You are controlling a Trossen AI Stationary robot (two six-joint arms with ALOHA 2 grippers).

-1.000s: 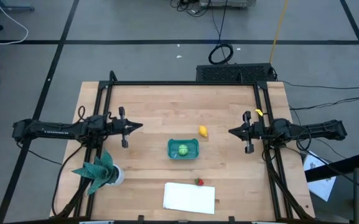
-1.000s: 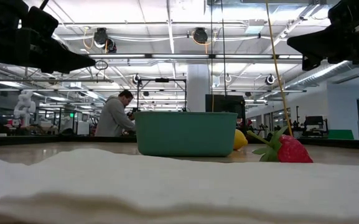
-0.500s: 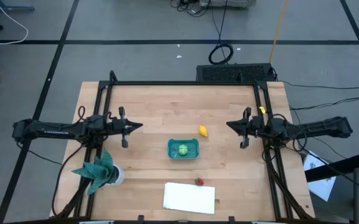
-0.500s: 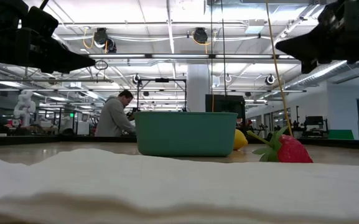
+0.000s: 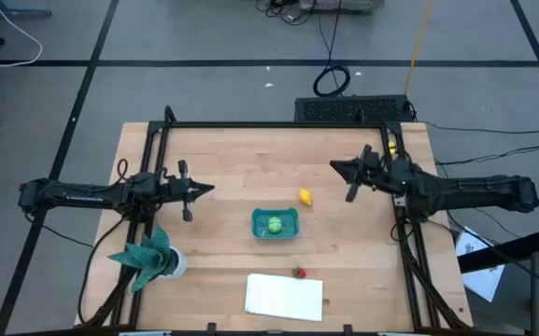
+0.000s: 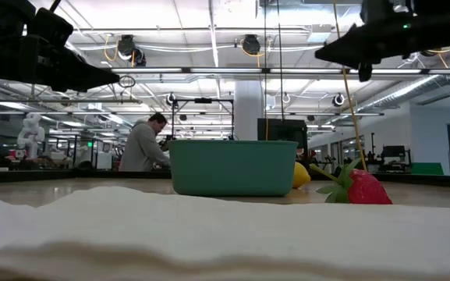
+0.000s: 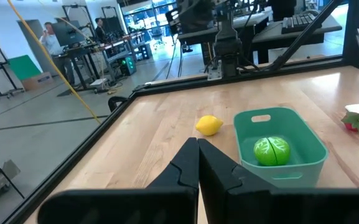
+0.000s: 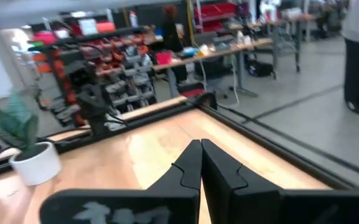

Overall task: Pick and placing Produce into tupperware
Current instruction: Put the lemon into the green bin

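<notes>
The teal tupperware [image 5: 275,224] stands at the table's middle with the green round piece [image 5: 274,225] inside it; both also show in the left wrist view, the container [image 7: 281,144] and the green piece [image 7: 271,151]. The yellow lemon [image 5: 304,196] lies on the wood just far-right of the container. The red strawberry [image 5: 299,273] lies by the white cloth's far right corner. My left gripper [image 5: 209,189] is shut and empty, above the table left of the container. My right gripper [image 5: 336,168] is shut and empty, raised right of the lemon.
A white folded cloth [image 5: 284,296] lies at the table's near edge. A teal leafy plant in a white pot [image 5: 149,256] stands near-left. A black frame [image 5: 278,125] runs along the table's far and side edges. A person [image 6: 143,144] stands in the room beyond.
My right gripper has moved toward the table's left and far edge, and its arm has swung so that it points slantwise. It stays shut. The left arm and the produce have kept still.
</notes>
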